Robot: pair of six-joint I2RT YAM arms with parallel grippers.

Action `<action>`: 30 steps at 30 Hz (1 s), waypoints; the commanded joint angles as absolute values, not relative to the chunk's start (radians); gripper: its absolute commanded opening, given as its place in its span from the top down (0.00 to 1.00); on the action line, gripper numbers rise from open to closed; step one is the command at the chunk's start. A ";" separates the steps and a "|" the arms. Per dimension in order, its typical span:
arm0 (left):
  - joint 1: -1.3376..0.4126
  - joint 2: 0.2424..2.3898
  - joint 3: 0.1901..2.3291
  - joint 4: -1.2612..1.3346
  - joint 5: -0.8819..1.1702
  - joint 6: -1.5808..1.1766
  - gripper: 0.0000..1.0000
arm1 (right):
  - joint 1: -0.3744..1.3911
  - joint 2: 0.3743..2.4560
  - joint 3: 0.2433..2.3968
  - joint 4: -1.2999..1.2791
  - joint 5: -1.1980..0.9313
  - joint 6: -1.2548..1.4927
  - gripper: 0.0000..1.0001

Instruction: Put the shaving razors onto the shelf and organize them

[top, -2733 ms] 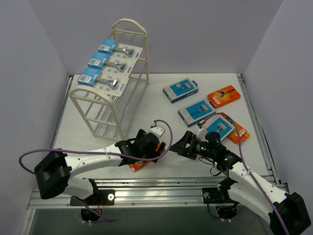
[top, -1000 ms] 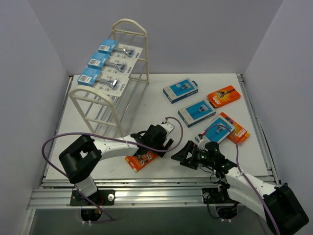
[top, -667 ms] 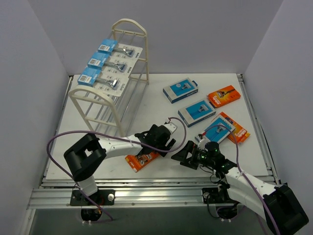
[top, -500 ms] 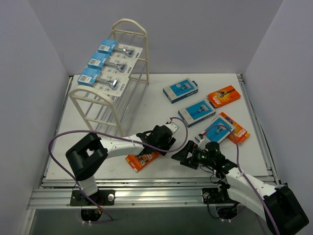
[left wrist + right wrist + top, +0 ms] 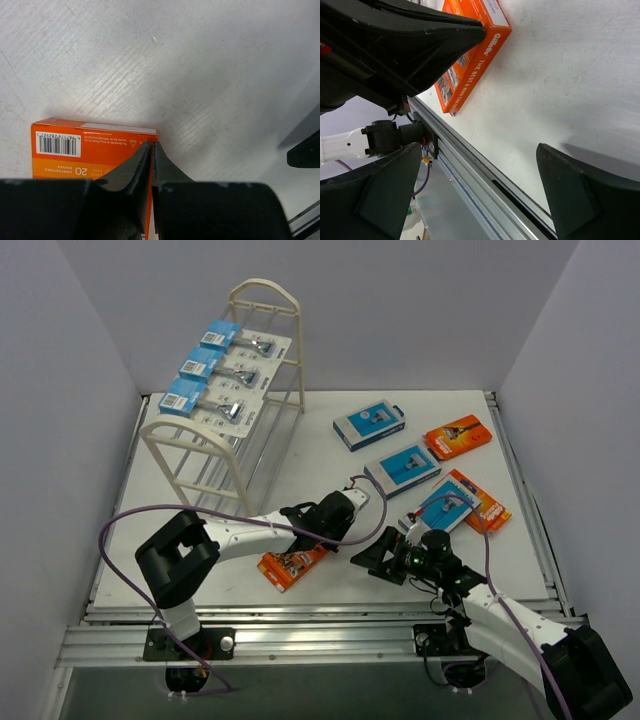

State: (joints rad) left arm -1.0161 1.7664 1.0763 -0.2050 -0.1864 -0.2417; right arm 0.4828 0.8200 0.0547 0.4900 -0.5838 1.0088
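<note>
An orange razor box (image 5: 293,566) (image 5: 75,155) (image 5: 470,55) lies flat near the front edge of the table. My left gripper (image 5: 318,545) (image 5: 151,144) is low over the box's right end, jaws all but together, tips at its edge. I cannot tell whether they pinch it. My right gripper (image 5: 365,560) (image 5: 479,150) hovers wide open just right of it, holding nothing. The cream shelf (image 5: 264,288) stands at the back left with three blue-headed blister razors (image 5: 205,365) on its top tier. Blue-and-white boxes (image 5: 402,468) and orange boxes (image 5: 459,436) lie on the table at right.
The table's metal front rail (image 5: 485,175) (image 5: 330,615) runs close to the box and both grippers. Purple cables (image 5: 120,525) loop off the arms. Grey walls close the table in on the left, back and right.
My left gripper has closed from wide open to nearly together and crept slightly right along the orange box. The right arm has come down and shifted slightly.
</note>
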 commanded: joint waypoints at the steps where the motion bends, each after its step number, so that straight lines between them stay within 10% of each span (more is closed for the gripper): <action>1: -0.997 1.790 1.061 -0.377 -0.189 -0.259 0.86 | 0.476 0.807 0.008 0.521 -0.584 0.997 0.06; 4: -0.991 1.741 1.065 -0.383 -0.202 -0.273 0.44 | 0.474 0.821 0.006 0.528 -0.574 0.993 0.06; 7: -0.976 1.700 1.080 -0.411 -0.245 -0.314 0.35 | 0.476 0.827 0.006 0.543 -0.571 0.994 0.08; 30: -0.810 1.667 1.109 -0.503 -0.473 -0.586 0.32 | 0.650 1.159 0.090 0.856 -0.434 1.055 0.32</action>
